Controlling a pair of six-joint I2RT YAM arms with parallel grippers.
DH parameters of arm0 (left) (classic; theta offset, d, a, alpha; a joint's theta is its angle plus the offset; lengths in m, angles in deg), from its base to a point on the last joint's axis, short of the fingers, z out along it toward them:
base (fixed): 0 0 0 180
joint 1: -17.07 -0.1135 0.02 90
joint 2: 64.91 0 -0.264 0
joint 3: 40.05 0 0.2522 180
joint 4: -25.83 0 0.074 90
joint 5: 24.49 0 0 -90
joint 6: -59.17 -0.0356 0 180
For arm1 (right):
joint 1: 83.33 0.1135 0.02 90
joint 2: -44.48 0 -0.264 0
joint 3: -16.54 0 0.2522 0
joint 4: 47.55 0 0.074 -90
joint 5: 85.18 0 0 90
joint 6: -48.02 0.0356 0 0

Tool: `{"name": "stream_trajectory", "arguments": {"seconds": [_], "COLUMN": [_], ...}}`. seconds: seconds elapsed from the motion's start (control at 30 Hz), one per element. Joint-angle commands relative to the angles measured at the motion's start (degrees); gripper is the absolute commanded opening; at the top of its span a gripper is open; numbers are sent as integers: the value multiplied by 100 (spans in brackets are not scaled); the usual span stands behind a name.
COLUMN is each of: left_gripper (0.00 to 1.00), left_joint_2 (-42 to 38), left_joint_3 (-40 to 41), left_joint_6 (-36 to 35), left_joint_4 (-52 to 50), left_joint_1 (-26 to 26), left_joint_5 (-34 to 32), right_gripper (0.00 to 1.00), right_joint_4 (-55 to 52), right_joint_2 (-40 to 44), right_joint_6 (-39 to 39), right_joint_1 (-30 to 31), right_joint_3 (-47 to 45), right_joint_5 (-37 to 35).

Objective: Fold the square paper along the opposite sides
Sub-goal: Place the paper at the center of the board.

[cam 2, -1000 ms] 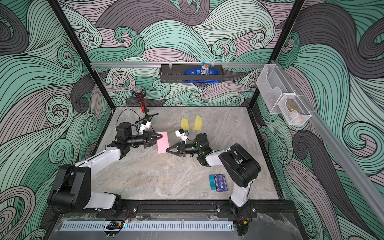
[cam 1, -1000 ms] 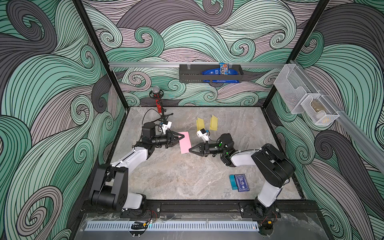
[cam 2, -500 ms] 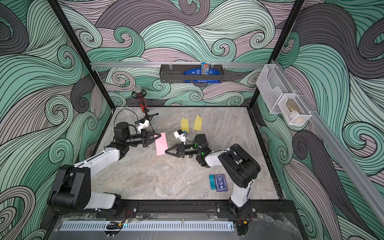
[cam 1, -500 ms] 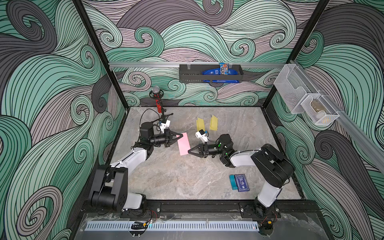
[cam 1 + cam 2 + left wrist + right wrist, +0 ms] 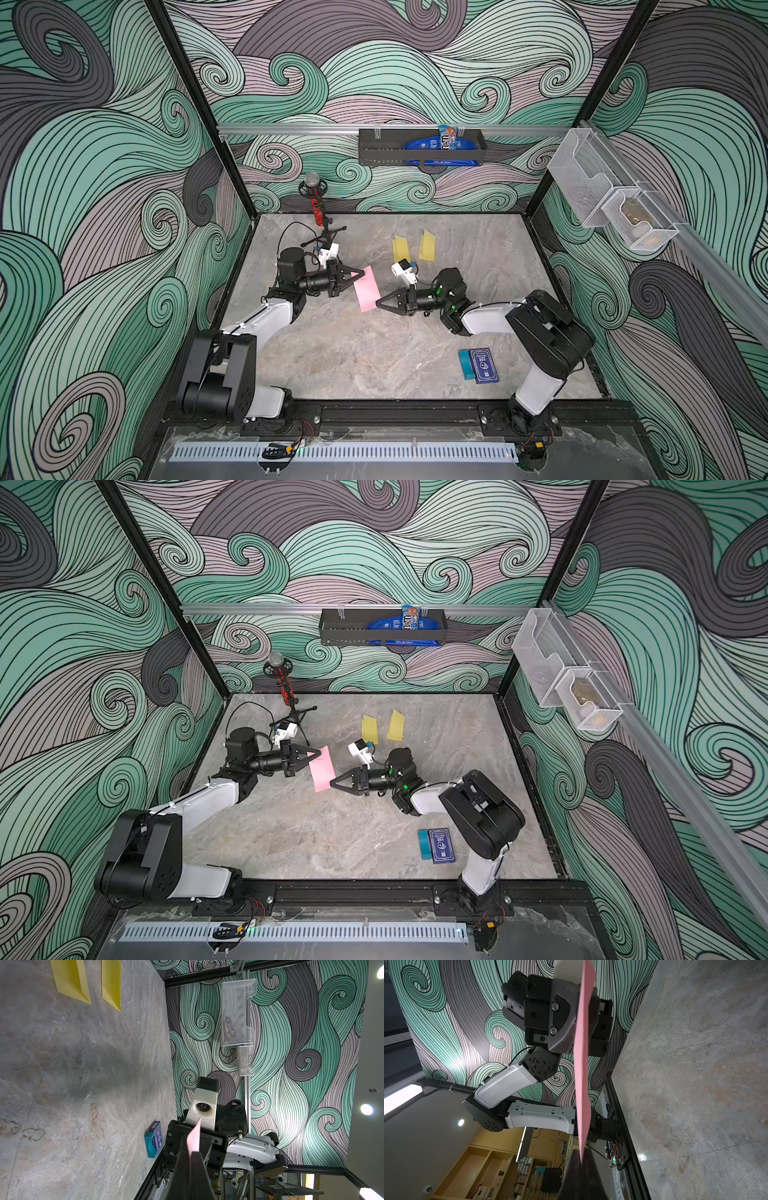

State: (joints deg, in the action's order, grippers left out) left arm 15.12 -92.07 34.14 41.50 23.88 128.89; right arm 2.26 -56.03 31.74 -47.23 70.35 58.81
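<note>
Two robot arms hold a pink sheet of paper (image 5: 366, 289) between them, clear of the grey marbled stone-look tabletop (image 5: 353, 353), near the middle of the work cell. The left gripper (image 5: 360, 273) has its jaws pressed together on the sheet's far short edge. The right gripper (image 5: 377, 303) pinches the near end from the opposite side. Both top views show the same two-ended hold.

From the right wrist camera the pink sheet (image 5: 583, 1064) runs edge-on from the right gripper's dark fingers (image 5: 581, 1159) up to the left gripper, bowing slightly and well off the table. The left wrist camera shows only a sliver of pink rising out of its closed jaws.

From above, the sheet reads as a narrow rectangle rather than a square, which suggests the edge-to-edge fold is already made, though no view shows the separate layers or a crease line. Two yellow folded papers (image 5: 401, 248) lie side by side toward the back of the table, apart from the arms. They look like finished examples.

What appears to remain is firming the crease, if needed, and setting the pink piece down. A blue card box (image 5: 482, 365) sits near the right arm's base, and a red-and-black microphone on a small tripod (image 5: 316, 203) stands in the far left corner.
</note>
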Motion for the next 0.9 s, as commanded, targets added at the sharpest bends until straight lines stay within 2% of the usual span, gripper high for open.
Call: {"name": "stream_trajectory", "arguments": {"seconds": [0.0,0.13,0.23,0.3,0.37,0.53,0.87], "left_gripper": [0,2,19,23,22,0,0], "left_joint_2": [-154,-177,-203,-207,-203,-181,-224], "left_joint_3": [-14,3,-10,-13,1,-8,-32], "left_joint_6": [197,293,306,297,280,159,86], "left_joint_4": [563,703,740,735,713,544,419], "left_joint_1": [-170,-178,-177,-180,-180,-181,-259], "left_joint_5": [-193,-168,-150,-132,-116,-132,-149], "right_gripper": [0,0,0,0,0,0,0], "right_joint_4": [-211,-267,-269,-307,-351,-420,-527], "right_joint_2": [93,50,36,39,55,93,159], "right_joint_6": [-174,-217,-213,-241,-260,-287,-348], "right_joint_1": [-8,-6,-14,-15,-14,-15,-14], "right_joint_3": [-96,-61,-42,-27,-6,20,-6], "right_joint_5": [81,82,98,107,114,125,112]}}
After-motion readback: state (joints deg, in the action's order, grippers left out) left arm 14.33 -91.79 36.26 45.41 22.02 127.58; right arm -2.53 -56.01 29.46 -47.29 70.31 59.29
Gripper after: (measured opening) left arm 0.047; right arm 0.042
